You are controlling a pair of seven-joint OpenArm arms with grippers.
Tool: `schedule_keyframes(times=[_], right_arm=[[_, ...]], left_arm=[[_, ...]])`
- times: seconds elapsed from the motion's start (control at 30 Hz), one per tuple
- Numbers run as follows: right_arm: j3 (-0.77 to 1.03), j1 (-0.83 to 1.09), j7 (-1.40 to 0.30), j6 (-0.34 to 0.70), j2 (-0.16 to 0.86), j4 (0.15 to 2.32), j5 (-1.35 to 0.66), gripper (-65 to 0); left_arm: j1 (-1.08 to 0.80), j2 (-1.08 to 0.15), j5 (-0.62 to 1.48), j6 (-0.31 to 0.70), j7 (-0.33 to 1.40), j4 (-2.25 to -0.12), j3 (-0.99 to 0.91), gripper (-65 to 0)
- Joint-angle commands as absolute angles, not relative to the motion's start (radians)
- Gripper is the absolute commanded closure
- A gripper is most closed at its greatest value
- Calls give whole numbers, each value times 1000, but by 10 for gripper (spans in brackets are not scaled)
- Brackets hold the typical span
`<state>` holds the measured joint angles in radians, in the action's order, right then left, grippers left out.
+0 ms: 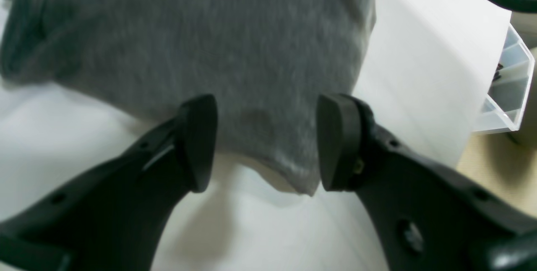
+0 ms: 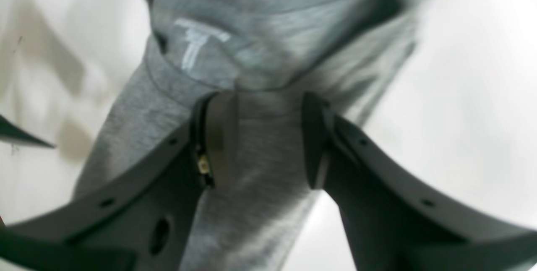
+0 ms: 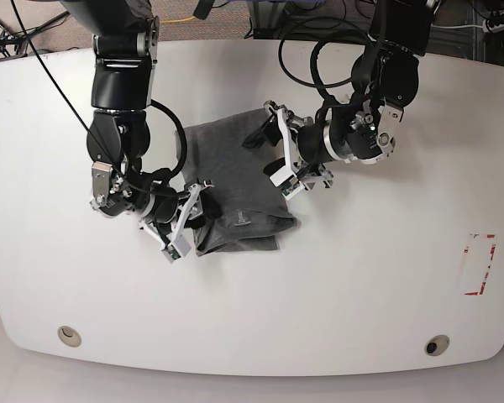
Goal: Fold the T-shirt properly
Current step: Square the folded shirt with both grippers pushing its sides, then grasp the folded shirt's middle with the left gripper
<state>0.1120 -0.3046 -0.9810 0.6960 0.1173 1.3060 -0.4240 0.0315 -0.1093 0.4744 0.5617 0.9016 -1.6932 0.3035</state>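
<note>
Left wrist view: left gripper (image 1: pixel 266 143) spread wide over a limp corner of the soft heather-grey knit T-shirt (image 1: pixel 201 48), nothing pinched, likely to skid off thin cloth. Right wrist view: right gripper (image 2: pixel 262 141) straddling thick ribbed folds near the collar, grip impossible to tell, liable to bunch layers. Base view: folded mostly flat, lower end uneven, near the middle of the smooth white table (image 3: pixel 386 277), well off every edge.

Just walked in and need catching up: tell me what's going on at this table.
A two-armed robot is folding a grey T-shirt, now folded into a mostly flat, rough rectangle mid-table. The right claw straddles fabric near the collar; whether it grips is unclear. The left claw stands open at the shirt's opposite edge.
</note>
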Motion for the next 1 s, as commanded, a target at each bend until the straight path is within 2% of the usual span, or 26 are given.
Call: schedule_keyframes(times=[0.0, 0.37, 0.47, 0.57, 0.73, 0.9, 0.97], right_arm=[[197, -335, -1017, 698, 120, 1392, -446, -233], [418, -384, -1150, 698, 165, 1492, -446, -233], [472, -384, -1167, 698, 182, 1501, -446, -233], [506, -384, -1168, 698, 208, 1503, -446, -233], [549, -380, -1168, 698, 222, 1500, -446, -233], [613, -375, -1170, 698, 236, 1497, -444, -233], [616, -375, -1182, 698, 237, 1497, -444, -233]], left_arm=[[51, -68, 484, 562, 883, -1701, 305, -349], [101, 67, 280, 561, 843, -1626, 401, -349], [104, 117, 196, 493, 792, -1601, 429, -350], [104, 157, 122, 375, 739, -1564, 444, -353], [99, 157, 101, 170, 595, -1512, 483, -357], [97, 157, 99, -113, 420, -1426, 564, -444], [99, 157, 99, -174, 380, -1392, 584, -463]])
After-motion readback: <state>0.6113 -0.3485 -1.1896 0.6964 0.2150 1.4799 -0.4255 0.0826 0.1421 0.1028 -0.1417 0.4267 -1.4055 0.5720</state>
